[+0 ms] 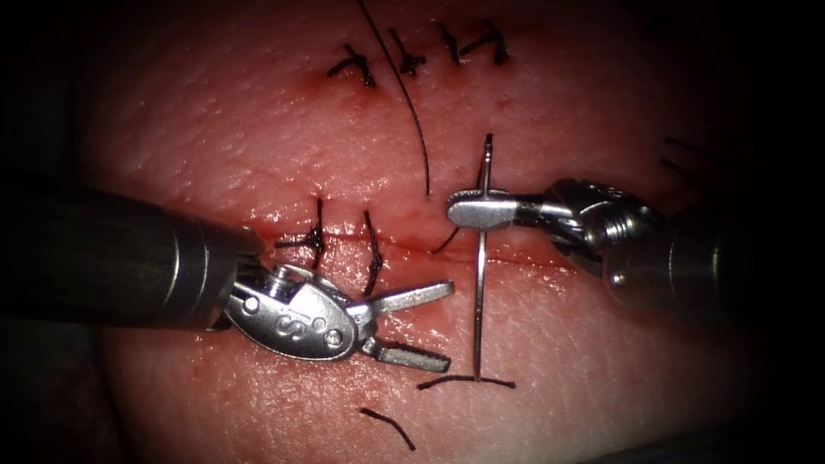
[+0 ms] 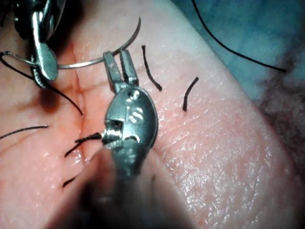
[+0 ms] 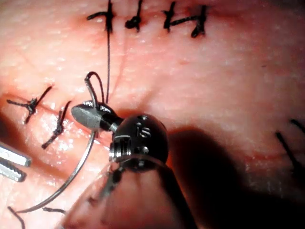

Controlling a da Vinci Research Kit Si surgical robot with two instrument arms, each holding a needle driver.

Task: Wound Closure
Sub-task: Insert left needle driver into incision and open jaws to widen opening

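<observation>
My right tool (image 1: pixel 468 209) is shut on the curved needle (image 1: pixel 479 301), about a third of the way from its thread end. The needle stands across the cut (image 1: pixel 533 258), above the tissue (image 1: pixel 601 361). Its thread end (image 1: pixel 488 142) lies on the far side and its point (image 1: pixel 475 376) reaches down to the near side, beside a loose thread piece; I cannot tell whether the point enters the tissue. My left tool (image 1: pixel 449 324) is open just left of the needle, holding nothing. Thread (image 1: pixel 412 112) trails off upward. The right tool (image 3: pixel 88 116) grips the needle (image 3: pixel 76 171). The left tool (image 2: pixel 118 55) is beside the needle (image 2: pixel 81 63).
Two tied stitches (image 1: pixel 316 236) (image 1: pixel 372 255) close the cut's left part. Another stitched row (image 1: pixel 408 60) lies farther back. Cut thread ends (image 1: pixel 468 382) (image 1: pixel 388 427) lie on the near tissue. Red fluid glistens along the cut.
</observation>
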